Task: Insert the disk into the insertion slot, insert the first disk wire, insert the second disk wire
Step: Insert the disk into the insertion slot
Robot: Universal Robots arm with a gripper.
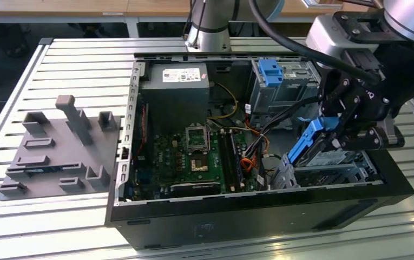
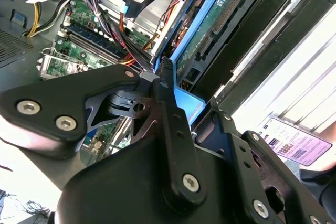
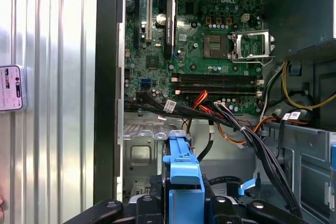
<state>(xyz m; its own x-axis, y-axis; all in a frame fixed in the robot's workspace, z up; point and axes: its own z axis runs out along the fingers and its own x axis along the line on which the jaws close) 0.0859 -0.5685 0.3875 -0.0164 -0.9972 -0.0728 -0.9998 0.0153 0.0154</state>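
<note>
My gripper (image 1: pixel 339 132) is shut on the disk (image 1: pixel 312 142), a drive in a bright blue caddy, inside the open computer case on the exterior view's right. The disk hangs tilted, its lower end at the mouth of the insertion slot (image 1: pixel 331 169), a silvery perforated drive cage. In the second wrist view the gripper (image 2: pixel 189 100) clamps the blue caddy, and the disk (image 2: pixel 223 19) shows its green board and connectors. In the first wrist view the caddy of the disk (image 3: pixel 184 169) sits between the gripper (image 3: pixel 185 203) fingers. A bundle of black wires (image 3: pixel 252 148) runs beside the cage; which are the disk wires I cannot tell.
The motherboard (image 1: pixel 199 157) and power supply (image 1: pixel 174 95) fill the case's left half in the exterior view. A taller grey bay with a blue bracket (image 1: pixel 270 70) stands behind the cage. A grey fixture block (image 1: pixel 55 151) lies on the slatted table on the exterior view's left. The arm's base (image 1: pixel 208 27) rises behind the case.
</note>
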